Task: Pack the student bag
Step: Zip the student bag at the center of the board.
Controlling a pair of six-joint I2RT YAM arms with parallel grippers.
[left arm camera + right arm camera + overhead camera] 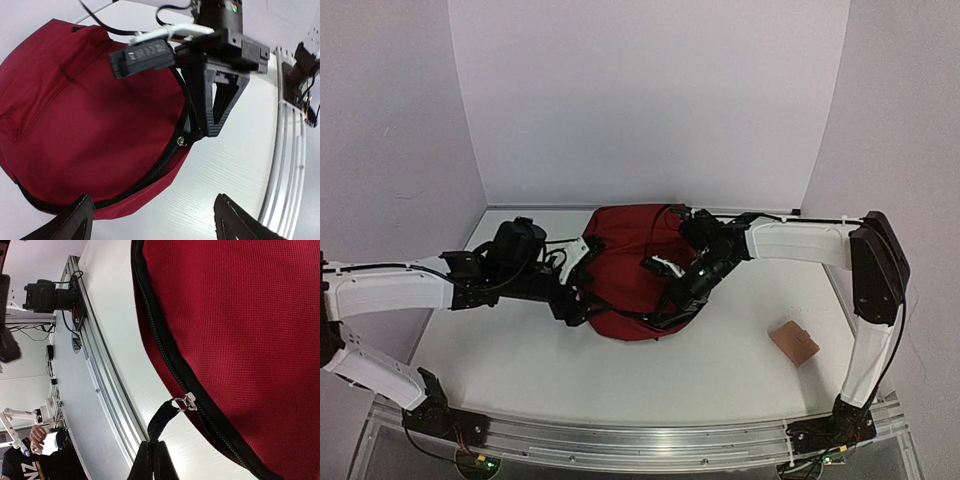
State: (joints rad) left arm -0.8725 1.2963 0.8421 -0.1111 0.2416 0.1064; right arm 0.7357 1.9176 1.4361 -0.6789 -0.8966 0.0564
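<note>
Student bag (620, 268) lies flat at the middle of the table (520, 350), its dark red fabric facing up and its black zip running along the near edge. The right gripper (152, 460) is clamped tight on the black zip pull (162, 422), which hangs from the silver zip slider (188, 401) at about 6 o'clock on the bag. The left gripper (155, 222) hovers at the bag's 9 o'clock side with its jaws spread wide and nothing between them.

The step in hand looks like working the zip, so the packing seems near its end. The next move probably calls for a steady pull along the zip line while the free gripper pins the soft fabric so that it does not bunch or drag.

Counted: one bag, one slider with one pull, two grippers, and one small brown flat thing (793, 343) well apart on the table at the bag's 4 o'clock.
</note>
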